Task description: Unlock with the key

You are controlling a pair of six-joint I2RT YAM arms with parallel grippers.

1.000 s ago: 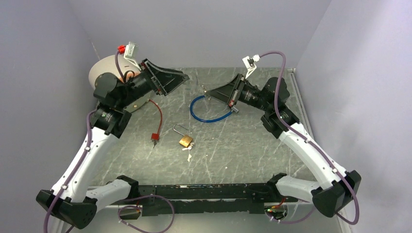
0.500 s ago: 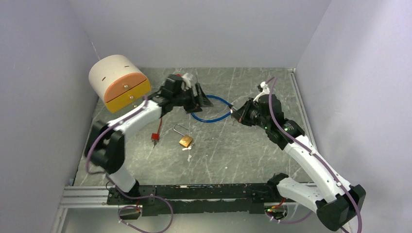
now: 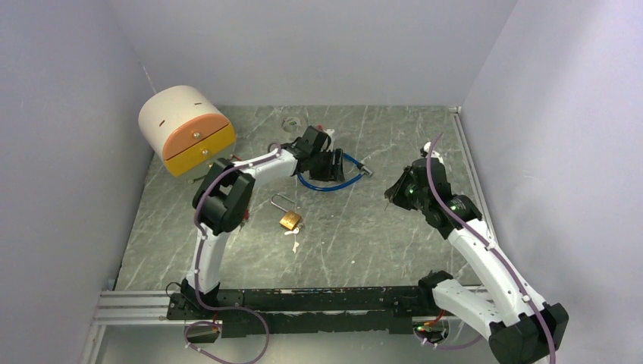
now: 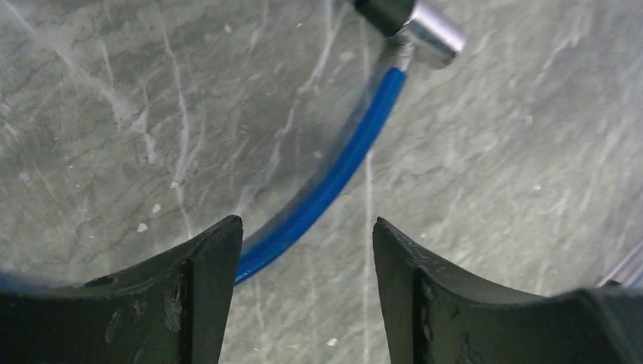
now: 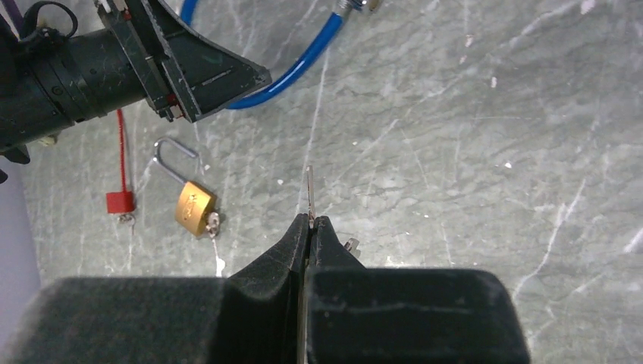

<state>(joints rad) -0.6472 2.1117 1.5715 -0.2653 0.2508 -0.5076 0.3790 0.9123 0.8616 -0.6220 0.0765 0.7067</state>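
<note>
A blue cable lock (image 3: 327, 184) lies at the back middle of the table, and its metal end (image 4: 425, 26) shows in the left wrist view. My left gripper (image 3: 334, 163) hovers low over the blue cable (image 4: 334, 178), open, jaws wide (image 4: 307, 227), holding nothing. My right gripper (image 3: 390, 193) is shut on a thin silver key (image 5: 308, 193) whose blade sticks out past the fingertips (image 5: 311, 220); it is to the right of the cable lock. A brass padlock (image 3: 289, 220) lies mid-table with its shackle open and another small key (image 5: 214, 227) at its base.
A red cable with a red tag (image 3: 243, 213) lies left of the padlock. A round white and orange drawer box (image 3: 182, 129) stands at the back left. Walls close in on three sides.
My left arm swung from the back left and stretched out low over the blue cable lock. My right arm drew back to the right and lowered, still holding the key.
</note>
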